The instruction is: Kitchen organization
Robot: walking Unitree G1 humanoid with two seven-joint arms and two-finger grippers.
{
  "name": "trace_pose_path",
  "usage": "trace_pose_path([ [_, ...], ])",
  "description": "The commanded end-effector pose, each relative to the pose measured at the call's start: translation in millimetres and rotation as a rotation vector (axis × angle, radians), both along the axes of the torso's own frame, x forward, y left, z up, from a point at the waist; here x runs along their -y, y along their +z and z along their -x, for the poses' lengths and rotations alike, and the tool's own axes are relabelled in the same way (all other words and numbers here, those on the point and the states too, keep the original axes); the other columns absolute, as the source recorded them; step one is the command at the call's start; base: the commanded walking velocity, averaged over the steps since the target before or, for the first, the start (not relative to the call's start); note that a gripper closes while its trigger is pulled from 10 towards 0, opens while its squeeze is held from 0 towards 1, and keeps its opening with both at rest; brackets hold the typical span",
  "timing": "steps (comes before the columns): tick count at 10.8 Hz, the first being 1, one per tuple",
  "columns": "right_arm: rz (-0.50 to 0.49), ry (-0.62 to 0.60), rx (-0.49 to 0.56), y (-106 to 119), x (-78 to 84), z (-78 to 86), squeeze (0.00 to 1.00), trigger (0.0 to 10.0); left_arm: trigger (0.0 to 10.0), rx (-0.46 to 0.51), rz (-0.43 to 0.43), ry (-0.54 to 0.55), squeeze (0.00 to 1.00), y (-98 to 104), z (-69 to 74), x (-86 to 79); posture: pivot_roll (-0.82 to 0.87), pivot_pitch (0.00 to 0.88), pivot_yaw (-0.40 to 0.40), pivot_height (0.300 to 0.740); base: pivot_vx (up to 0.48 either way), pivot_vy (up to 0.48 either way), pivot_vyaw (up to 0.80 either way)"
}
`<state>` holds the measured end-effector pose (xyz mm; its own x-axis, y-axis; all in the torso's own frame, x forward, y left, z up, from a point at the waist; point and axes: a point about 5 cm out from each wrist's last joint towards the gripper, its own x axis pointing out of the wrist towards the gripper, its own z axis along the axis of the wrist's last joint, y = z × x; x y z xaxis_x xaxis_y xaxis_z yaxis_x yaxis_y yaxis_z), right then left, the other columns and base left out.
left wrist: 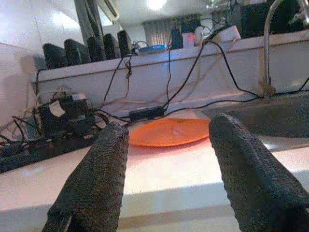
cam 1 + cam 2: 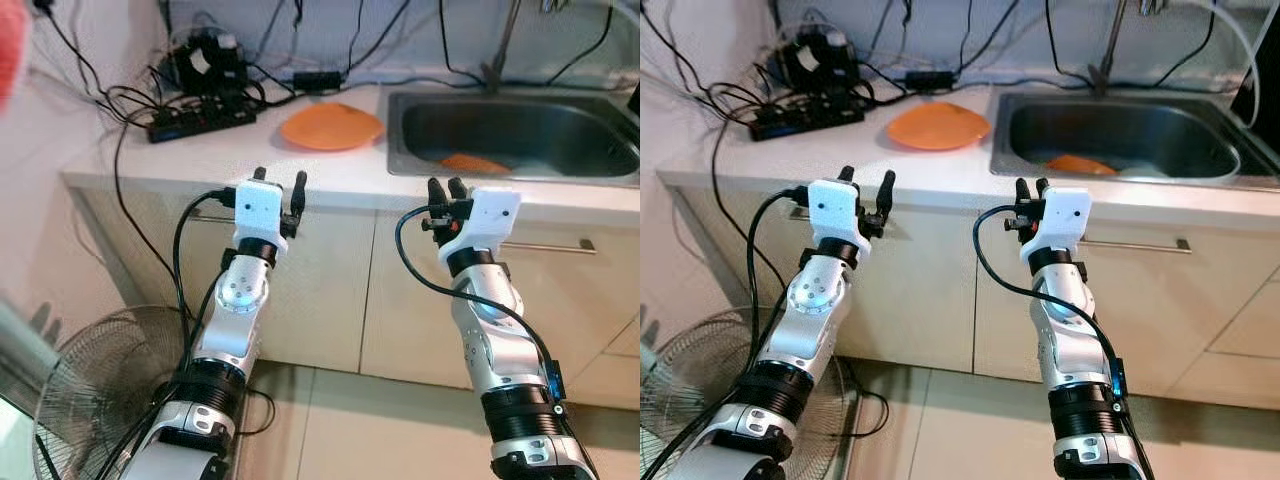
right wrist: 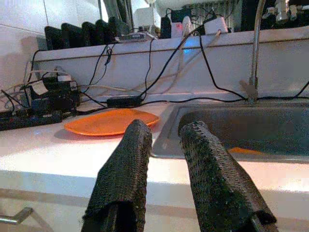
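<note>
An orange plate [image 2: 331, 127] lies on the white counter [image 2: 200, 160], just left of the steel sink [image 2: 420, 160]. Another orange dish [image 2: 473, 163] rests in the sink's basin. My left gripper [image 2: 280, 178] is held up in front of the counter's edge, short of the plate, open and empty; the plate shows between its fingers [image 1: 101, 174] in the left wrist view. My right gripper [image 2: 445, 184] is raised before the sink's front left corner. Its fingers [image 3: 128, 169] stand a narrow gap apart with nothing between them.
A black power strip [image 2: 200, 118] with tangled cables sits at the back left of the counter. The faucet [image 2: 500, 50] rises behind the sink. Cabinet doors with a bar handle [image 2: 545, 245] are below. A floor fan [image 2: 110, 390] stands at my lower left.
</note>
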<state>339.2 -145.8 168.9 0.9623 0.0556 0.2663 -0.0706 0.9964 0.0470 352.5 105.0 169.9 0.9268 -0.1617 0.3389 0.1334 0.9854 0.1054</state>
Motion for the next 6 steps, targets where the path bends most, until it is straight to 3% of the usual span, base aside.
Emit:
trace_pose_path([
  [1, -0.002, 0.005, 0.030, 7.4, -1.6, -1.0, 0.00, 10.0, 10.0, 0.023, 0.009, 0.013, 0.00, 6.3, -0.9, -3.4, 0.02, 0.010, 0.060, 0.728, 0.000, 0.000, 0.00],
  [6, 0.003, 0.009, 0.035, 8.7, -2.3, -1.5, 0.00, 10.0, 10.0, 0.015, 0.003, 0.016, 0.00, 5.1, -1.0, -3.6, 0.02, 0.009, 0.059, 0.728, 0.339, 0.000, 0.00],
])
